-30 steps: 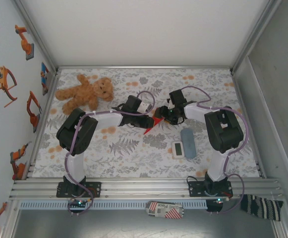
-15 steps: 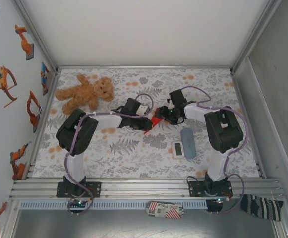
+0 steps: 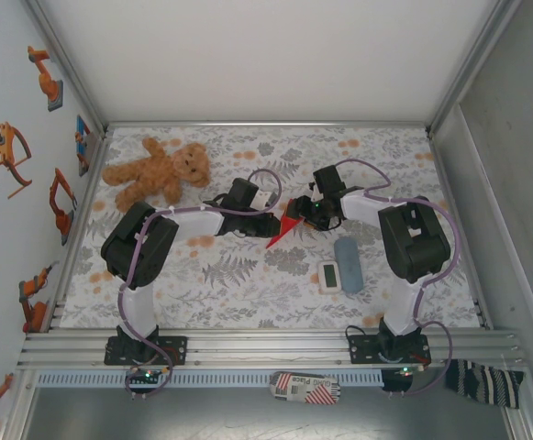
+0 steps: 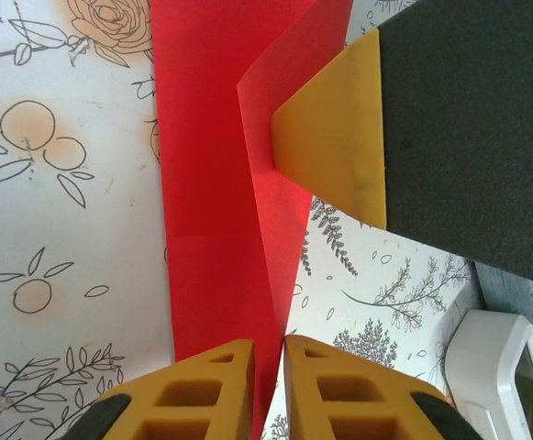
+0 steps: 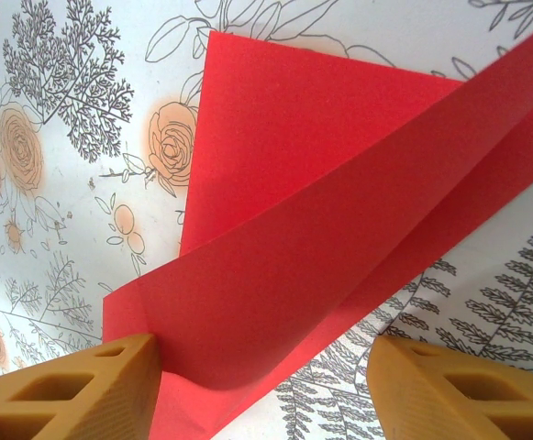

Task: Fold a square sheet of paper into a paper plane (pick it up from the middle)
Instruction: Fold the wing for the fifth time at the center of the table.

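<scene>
The sheet of paper is bright red, folded into a narrow pointed shape, and sits mid-table between both grippers. In the left wrist view the paper runs down as a creased strip, and a raised fold passes into the thin slit between the fingers of my left gripper, which is shut on it. The right gripper's yellow fingertip touches the paper's far end. My right gripper stands wide open over the paper; a lifted flap curls against its left finger.
A brown teddy bear lies at the back left. A white timer and a grey-blue block lie just right of the paper, near the right arm. The floral cloth is bare in front of the paper.
My left gripper's jaws have closed down onto the paper's fold. The paper's pointed tip has shifted slightly. The right gripper has stayed put, open.
</scene>
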You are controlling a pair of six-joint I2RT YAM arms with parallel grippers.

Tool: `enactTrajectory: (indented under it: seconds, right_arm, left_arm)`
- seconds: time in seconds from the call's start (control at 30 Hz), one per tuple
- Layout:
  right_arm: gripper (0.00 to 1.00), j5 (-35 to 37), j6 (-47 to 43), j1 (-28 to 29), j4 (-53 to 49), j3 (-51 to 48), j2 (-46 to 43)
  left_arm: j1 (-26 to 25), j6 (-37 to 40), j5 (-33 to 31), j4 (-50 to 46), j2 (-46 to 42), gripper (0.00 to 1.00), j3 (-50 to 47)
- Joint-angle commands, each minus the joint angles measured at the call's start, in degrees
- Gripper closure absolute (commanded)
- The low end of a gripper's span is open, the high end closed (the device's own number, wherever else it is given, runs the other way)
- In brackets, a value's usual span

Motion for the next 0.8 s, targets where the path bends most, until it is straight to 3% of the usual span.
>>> enactTrajectory:
  seconds: [0.0, 0.43, 0.77]
  right_arm:
    - [0.37, 6.28, -0.76, 0.31, -0.49, -2.95, 7.04]
    - [0.37, 6.81, -0.94, 0.31, -0.88, -3.46, 7.88]
    - [0.39, 8.12, -1.21, 0.31, -2.29, -3.07, 8.47]
  left_arm:
    - [0.17, -0.31, 1.57, 0.86, -0.10, 0.85, -0.21]
    - [0.19, -1.14, 3.81, 1.72, 2.32, 0.89, 0.13]
    - [0.43, -1.60, 2.87, 1.32, 2.36, 0.81, 0.30]
